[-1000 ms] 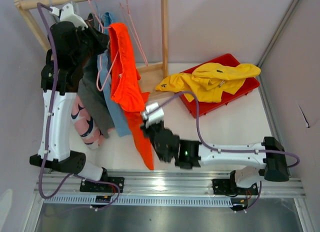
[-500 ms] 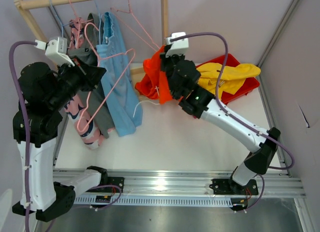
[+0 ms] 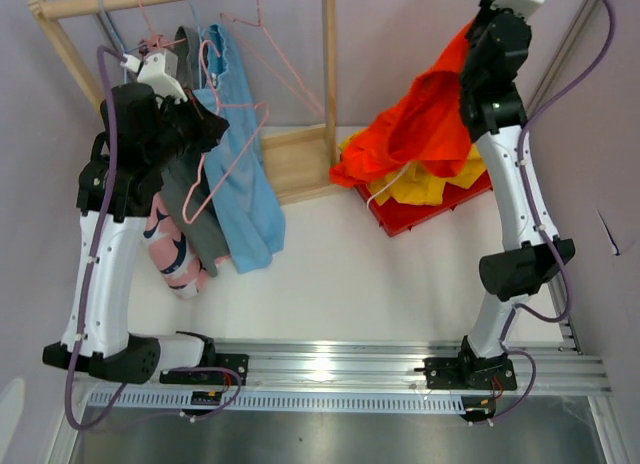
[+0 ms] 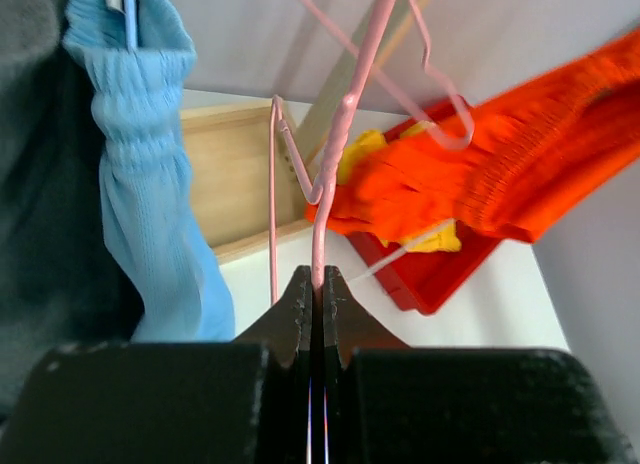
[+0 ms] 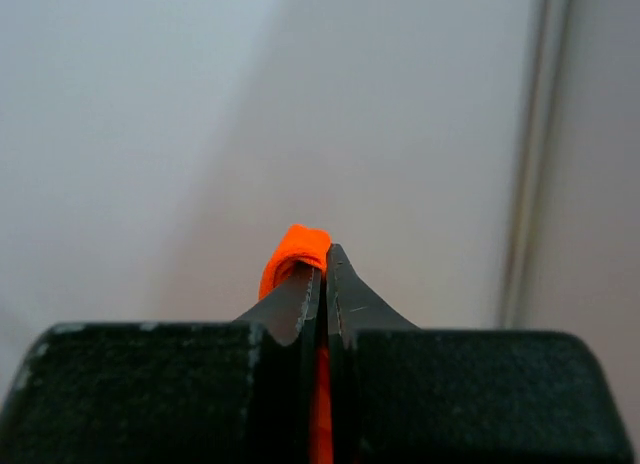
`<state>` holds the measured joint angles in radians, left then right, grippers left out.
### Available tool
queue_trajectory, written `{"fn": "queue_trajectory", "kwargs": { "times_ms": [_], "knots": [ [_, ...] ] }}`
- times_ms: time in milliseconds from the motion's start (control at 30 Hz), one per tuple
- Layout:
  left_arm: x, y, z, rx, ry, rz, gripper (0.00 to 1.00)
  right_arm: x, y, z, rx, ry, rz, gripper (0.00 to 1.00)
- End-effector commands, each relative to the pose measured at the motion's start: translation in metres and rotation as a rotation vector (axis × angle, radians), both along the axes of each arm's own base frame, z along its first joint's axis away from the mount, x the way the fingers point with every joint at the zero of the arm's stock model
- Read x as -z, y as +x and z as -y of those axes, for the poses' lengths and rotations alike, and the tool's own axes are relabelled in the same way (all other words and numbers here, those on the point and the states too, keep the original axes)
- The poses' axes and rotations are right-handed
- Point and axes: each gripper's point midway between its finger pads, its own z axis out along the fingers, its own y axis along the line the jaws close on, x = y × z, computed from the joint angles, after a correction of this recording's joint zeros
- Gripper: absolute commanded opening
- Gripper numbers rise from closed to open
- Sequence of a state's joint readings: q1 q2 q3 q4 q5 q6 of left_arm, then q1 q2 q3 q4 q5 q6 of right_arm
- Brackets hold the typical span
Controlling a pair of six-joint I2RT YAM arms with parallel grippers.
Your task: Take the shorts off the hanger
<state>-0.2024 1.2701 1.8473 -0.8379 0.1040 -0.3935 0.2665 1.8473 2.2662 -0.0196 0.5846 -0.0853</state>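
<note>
Orange ribbed shorts point(image 3: 415, 134) droop from right hand point(image 5: 322, 271); left hand point(image 4: 318, 284) pinches wire hanger point(image 4: 346, 106)

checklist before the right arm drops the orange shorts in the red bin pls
1. Shorts off hanger: ok. The orange shorts hang apart from the pink hanger, whose wire is bare.
2. Right grip: ok. The right gripper is shut on a fold of orange fabric.
3. Hanger held: ok. The left gripper is shut on its wire.
4. Drop zone: ok. The shorts hang over the red bin, which already holds a yellow garment.
5. Hem clear of the yellow garment: cannot tell from the top view.
</note>
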Motion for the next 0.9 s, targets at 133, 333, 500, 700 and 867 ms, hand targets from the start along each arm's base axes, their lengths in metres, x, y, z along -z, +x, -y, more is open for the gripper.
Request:
{"fn": "queue_trajectory", "kwargs": {
  "times_ms": [133,333,500,700,867],
  "knots": [
    [-0.06,0.058,-0.023,-0.159,0.059,0.186,0.0,0.104,0.037,0.008,-0.16,0.084,-0.129,0.87],
    [-0.09,0.096,-0.021,-0.192,0.05,0.262,0.0,0.229,-0.013,-0.024,-0.268,0.217,-0.28,0.99],
    [-0.104,0.131,-0.02,-0.229,0.042,0.348,0.0,0.281,-0.085,-0.092,-0.454,0.269,-0.319,0.99],
    [-0.091,0.168,-0.013,-0.237,0.02,0.342,0.0,0.295,-0.147,-0.126,-0.577,0.257,-0.34,0.99],
    [-0.082,0.194,-0.012,-0.257,0.011,0.355,0.0,0.282,-0.177,-0.146,-0.639,0.196,-0.339,0.99]
  ]
}}
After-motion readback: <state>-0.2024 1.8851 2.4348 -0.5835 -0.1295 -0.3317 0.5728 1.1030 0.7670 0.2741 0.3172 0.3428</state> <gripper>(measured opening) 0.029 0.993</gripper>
